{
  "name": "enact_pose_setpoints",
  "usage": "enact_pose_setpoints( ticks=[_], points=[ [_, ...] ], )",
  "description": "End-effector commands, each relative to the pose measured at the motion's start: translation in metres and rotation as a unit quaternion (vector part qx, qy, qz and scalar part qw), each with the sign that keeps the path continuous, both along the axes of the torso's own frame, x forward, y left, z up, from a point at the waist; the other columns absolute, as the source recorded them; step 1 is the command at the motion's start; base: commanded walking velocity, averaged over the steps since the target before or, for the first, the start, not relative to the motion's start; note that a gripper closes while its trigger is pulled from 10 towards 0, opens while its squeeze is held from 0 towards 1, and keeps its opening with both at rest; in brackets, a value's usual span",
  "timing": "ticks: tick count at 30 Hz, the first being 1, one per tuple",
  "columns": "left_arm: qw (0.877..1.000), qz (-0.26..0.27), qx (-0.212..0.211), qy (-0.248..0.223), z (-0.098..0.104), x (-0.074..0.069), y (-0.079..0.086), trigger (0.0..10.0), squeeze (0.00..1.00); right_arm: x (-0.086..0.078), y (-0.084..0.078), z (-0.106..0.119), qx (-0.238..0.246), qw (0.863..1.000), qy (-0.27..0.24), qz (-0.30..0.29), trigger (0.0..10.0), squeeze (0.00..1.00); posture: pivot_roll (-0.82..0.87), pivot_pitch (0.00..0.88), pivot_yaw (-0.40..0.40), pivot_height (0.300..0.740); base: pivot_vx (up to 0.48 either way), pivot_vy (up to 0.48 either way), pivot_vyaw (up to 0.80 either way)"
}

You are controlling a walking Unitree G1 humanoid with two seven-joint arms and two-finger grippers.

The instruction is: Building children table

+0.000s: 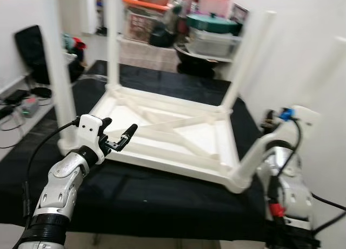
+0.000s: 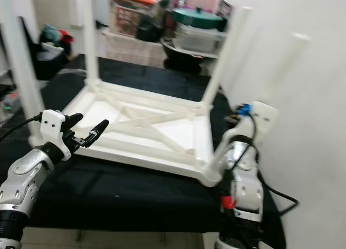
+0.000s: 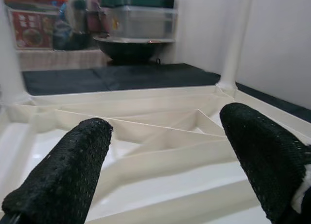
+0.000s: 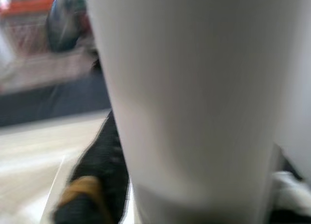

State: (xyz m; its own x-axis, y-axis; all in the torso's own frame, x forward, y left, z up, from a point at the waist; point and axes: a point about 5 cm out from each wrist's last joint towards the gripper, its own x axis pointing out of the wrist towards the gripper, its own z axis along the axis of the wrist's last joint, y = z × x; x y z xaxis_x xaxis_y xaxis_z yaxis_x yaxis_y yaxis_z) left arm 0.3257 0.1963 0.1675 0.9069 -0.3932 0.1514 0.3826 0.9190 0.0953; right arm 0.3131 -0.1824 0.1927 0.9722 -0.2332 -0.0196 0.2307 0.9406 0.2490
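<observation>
- Lower left of the head view: my left gripper (image 1: 117,133) hangs with its two black fingers spread apart and nothing between them, just off the near left edge of the upturned table (image 1: 167,133).
- The left wrist view confirms it: both fingertips (image 3: 68,173) are wide apart, with the ribbed white underside lying beyond them, not touching.
- Centre of frame: the table lies top-down on the black cloth (image 1: 146,197), its cross-braced underside facing up, with legs rising at the far left (image 1: 111,38), the near left (image 1: 58,71) and the far right (image 1: 246,60).
- Lower right: the fourth leg (image 1: 265,146) rises from the near right corner, upright like the others. My read is that it is seated.
- Right edge: my right gripper (image 1: 270,119) is tight against that leg. The right wrist view has white tube pressed close with a black finger (image 4: 97,170) beside it, so it looks clamped on the leg, though I can't see the second finger clearly.
- Risk, as I judge it: push the leg until it is tilted and it could jam in the socket or pop out sideways.
- Second risk: with my left gripper off the frame, nothing braces the table, so a hard shove could slide it across the cloth towards the clutter (image 1: 211,30) at upper centre.
</observation>
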Motion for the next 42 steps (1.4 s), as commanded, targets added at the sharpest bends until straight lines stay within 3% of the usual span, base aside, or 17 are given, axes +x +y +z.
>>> enact_pose_setpoints(
  ticks=[1, 2, 4, 9, 15, 16, 17, 18, 20, 26, 30, 34, 36, 38, 39, 41, 42],
  points=[
    [1.0, -0.005, 0.004, 0.006, -0.002, 0.0, -0.003, 10.0, 0.44, 0.004, 0.004, 0.004, 0.015, 0.999, -0.006, 0.041, 10.0, 1.0, 0.08, 0.0, -0.114, 0.74, 0.0, 0.0, 0.0],
    [1.0, -0.004, 0.004, 0.006, -0.002, 0.0, -0.002, 10.0, 0.44, 0.005, 0.004, 0.022, 0.027, 0.995, -0.044, 0.082, 10.0, 0.0, 0.08, 0.0, -0.115, 0.74, 0.0, 0.0, 0.0],
    [1.0, -0.004, 0.004, 0.006, -0.002, 0.0, -0.001, 10.0, 0.44, 0.004, 0.005, 0.037, 0.026, 0.989, -0.079, 0.121, 10.0, 0.0, 0.08, 0.0, -0.113, 0.74, 0.0, 0.0, 0.0],
    [1.0, -0.002, 0.006, 0.007, -0.001, 0.001, 0.001, 10.0, 0.44, -0.028, 0.025, 0.094, 0.017, 0.906, -0.211, 0.365, 10.0, 0.0, 0.08, 0.0, -0.115, 0.74, 0.0, 0.0, 0.0],
    [1.0, -0.001, 0.008, 0.008, -0.002, 0.001, 0.002, 10.0, 0.43, -0.05, 0.038, 0.096, -0.034, 0.838, -0.235, 0.491, 10.0, 0.0, 0.09, 0.0, -0.126, 0.74, 0.0, 0.0, 0.0],
    [1.0, -0.001, 0.008, 0.008, -0.002, 0.001, 0.002, 10.0, 0.43, -0.05, 0.038, 0.096, -0.034, 0.838, -0.235, 0.491, 10.0, 0.0, 0.09, 0.0, -0.126, 0.74, 0.0, 0.0, 0.0],
    [1.0, -0.001, 0.01, 0.01, -0.002, 0.0, 0.003, 10.0, 0.41, -0.047, 0.037, 0.089, -0.035, 0.841, -0.221, 0.493, 3.9, 0.0, 0.09, 0.0, -0.129, 0.74, 0.0, 0.0, 0.0],
    [1.0, 0.0, 0.012, 0.012, -0.003, -0.001, 0.004, 10.0, 0.41, -0.04, 0.034, 0.076, -0.034, 0.856, -0.194, 0.477, 0.0, 0.0, 0.09, 0.0, -0.127, 0.74, 0.0, 0.0, 0.0],
    [1.0, 0.0, 0.012, 0.012, -0.004, -0.002, 0.004, 10.0, 0.41, -0.037, 0.032, 0.073, -0.036, 0.863, -0.185, 0.469, 0.0, 0.0, 0.09, 0.0, -0.127, 0.74, 0.0, 0.0, 0.0],
    [1.0, -0.004, 0.015, 0.014, -0.004, -0.001, 0.003, 10.0, 0.39, -0.006, 0.002, 0.036, -0.079, 0.948, -0.046, 0.306, 0.0, 0.0, 0.09, 0.0, -0.119, 0.74, 0.0, 0.0, 0.0],
    [1.0, -0.007, 0.015, 0.014, -0.003, 0.0, 0.001, 10.0, 0.39, 0.003, -0.06, 0.008, -0.066, 0.996, 0.051, 0.017, 0.0, 0.0, 0.08, 0.0, -0.109, 0.74, 0.0, 0.0, 0.0],
    [1.0, -0.009, 0.015, 0.014, -0.003, 0.001, 0.001, 10.0, 0.39, -0.021, -0.108, -0.014, -0.032, 0.969, 0.1, -0.223, 0.0, 0.0, 0.08, 0.0, -0.109, 0.74, 0.0, 0.0, 0.0],
    [1.0, -0.009, 0.015, 0.014, -0.003, 0.001, 0.001, 10.0, 0.39, -0.033, -0.109, -0.022, -0.022, 0.956, 0.112, -0.271, 0.0, 0.0, 0.07, 0.0, -0.105, 0.74, 0.0, 0.0, 0.0],
    [1.0, -0.013, 0.015, 0.017, -0.005, 0.001, -0.001, 10.0, 0.39, -0.026, -0.066, -0.026, -0.012, 0.979, 0.115, -0.167, 0.0, 0.0, 0.07, 0.0, -0.105, 0.74, 0.0, 0.0, 0.0],
    [1.0, -0.015, 0.016, 0.017, -0.005, 0.001, -0.002, 10.0, 0.39, -0.019, -0.04, -0.02, -0.044, 0.99, 0.103, -0.083, 10.0, 0.0, 0.07, 0.0, -0.105, 0.74, 0.0, 0.0, 0.0],
    [1.0, -0.016, 0.016, 0.018, -0.005, 0.001, -0.003, 10.0, 0.39, -0.016, -0.023, -0.017, -0.07, 0.992, 0.096, -0.03, 10.0, 0.0, 0.07, 0.0, -0.105, 0.74, 0.0, 0.0, 0.0],
    [1.0, -0.016, 0.016, 0.018, -0.005, 0.002, -0.003, 10.0, 0.37, -0.014, -0.015, -0.013, -0.061, 0.995, 0.075, 0.002, 10.0, 1.0, 0.07, 0.0, -0.099, 0.74, 0.0, 0.0, 0.0]
  ],
)
